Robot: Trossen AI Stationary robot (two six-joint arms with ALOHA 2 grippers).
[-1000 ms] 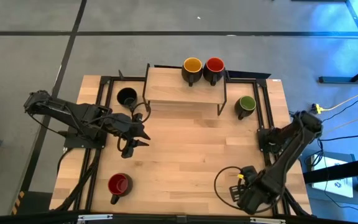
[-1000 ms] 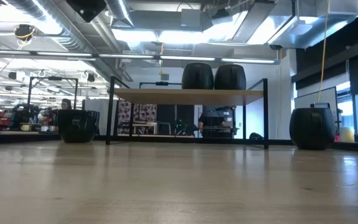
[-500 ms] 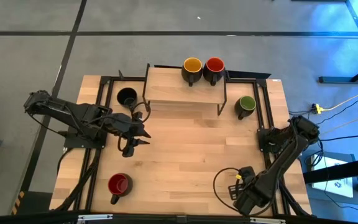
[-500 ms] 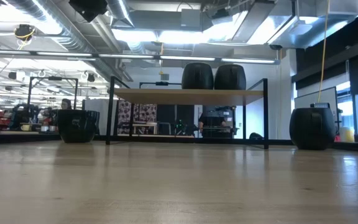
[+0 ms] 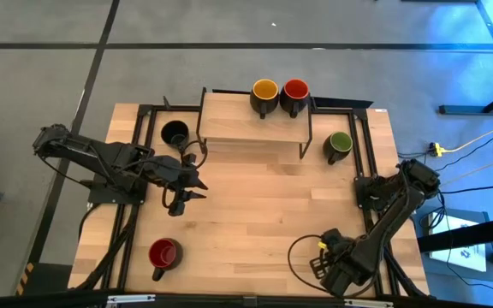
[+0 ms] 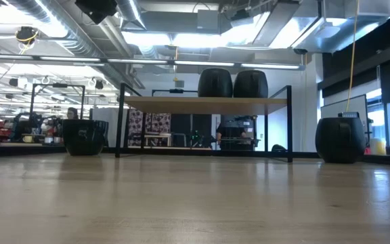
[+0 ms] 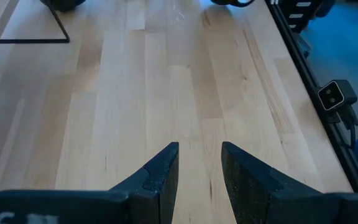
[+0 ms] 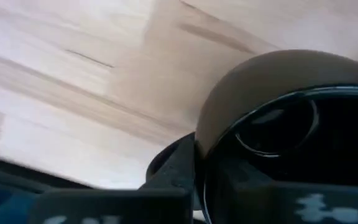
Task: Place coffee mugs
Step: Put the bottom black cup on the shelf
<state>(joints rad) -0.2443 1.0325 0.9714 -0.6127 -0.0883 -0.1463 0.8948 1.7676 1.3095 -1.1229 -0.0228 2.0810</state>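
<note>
Now the right gripper (image 5: pixel 332 267), at the table's (image 5: pixel 255 214) five o'clock, seems clamped on a black mug's (image 8: pixel 284 118) rim; the left gripper (image 5: pixel 197 190), at nine o'clock, hangs open, empty.

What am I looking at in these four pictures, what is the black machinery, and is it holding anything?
These are two robot arms at a wooden table, each ending in a two-finger gripper. One picture looks straight down, one looks level across the tabletop, and two come from cameras on the arms' wrists.

A small shelf carries a yellow-lined mug and a red-lined mug. On the table stand a black mug, a green-lined mug and another red mug.

The left gripper is open and empty over bare wood. The right gripper, at the near edge, appears clamped on the rim of a dark mug.
</note>
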